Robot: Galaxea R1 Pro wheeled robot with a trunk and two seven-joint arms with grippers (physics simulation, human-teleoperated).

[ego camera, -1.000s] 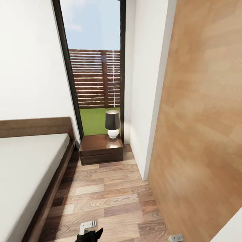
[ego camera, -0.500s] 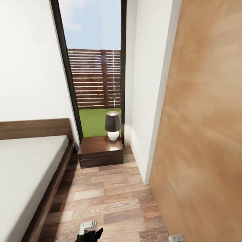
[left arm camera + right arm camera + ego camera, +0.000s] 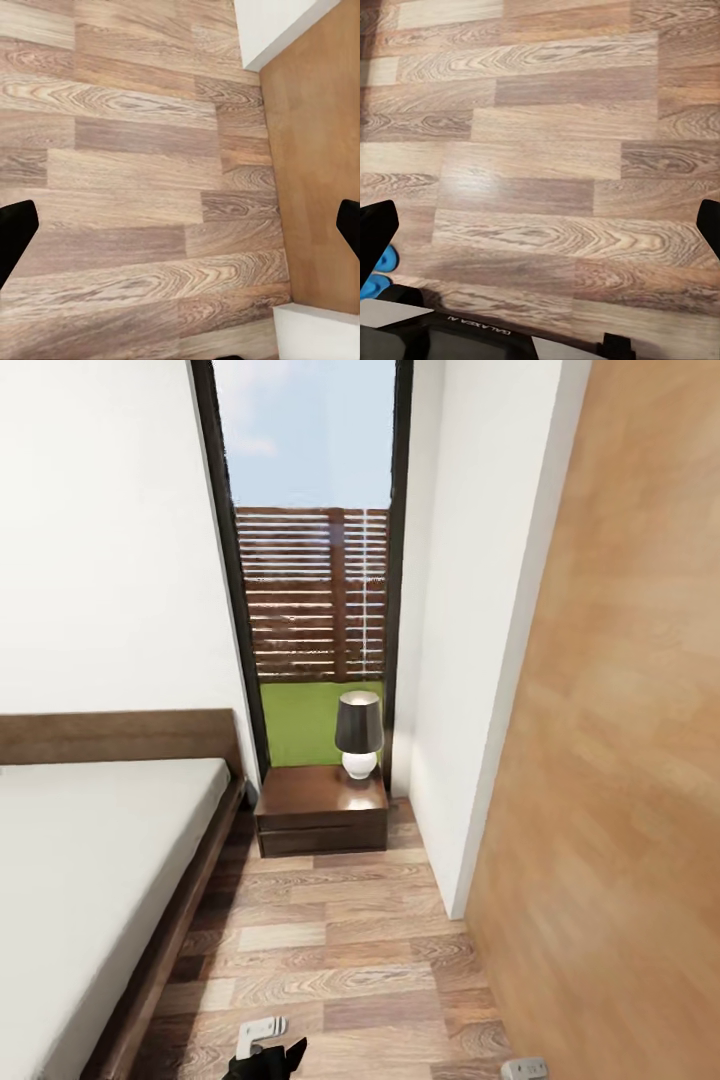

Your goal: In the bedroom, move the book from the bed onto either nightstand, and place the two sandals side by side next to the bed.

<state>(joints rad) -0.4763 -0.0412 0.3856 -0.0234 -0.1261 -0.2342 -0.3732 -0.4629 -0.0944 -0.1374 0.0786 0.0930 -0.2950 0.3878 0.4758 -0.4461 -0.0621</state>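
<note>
Both claws are hanging empty over the floor (image 3: 135, 150): in the left wrist view the left claw (image 3: 180, 225) is showing two black fingertips (image 3: 15, 229) at opposite edges, spread wide with bare planks between them, and the right claw (image 3: 540, 225) is standing the same way in its own view, released and gripping nothing.

From the head camera, the robot is facing down a narrow aisle of the bedroom. To the left, the bed (image 3: 90, 860) is lying with a bare pale mattress as far as it shows, and no book is appearing on that part. At the far end, the nightstand (image 3: 322, 810) is sitting under the tall window (image 3: 310, 560), touching or just beside the bed frame, with a dark-shaded lamp (image 3: 359, 735) on its right rear corner and the rest of its top free. A tan wooden panel (image 3: 620, 760) is closing the aisle on the right.

Two bright blue scraps are peeking out side by side at the edge of the right wrist view, close to the robot's base; they are probably the sandals, though too little is showing to be sure.

Judging by this, the task is not looking finished: nothing is resting on the nightstand but the lamp, what is probably the pair of sandals is lying side by side toward the bed, and the book is not yet located.
</note>
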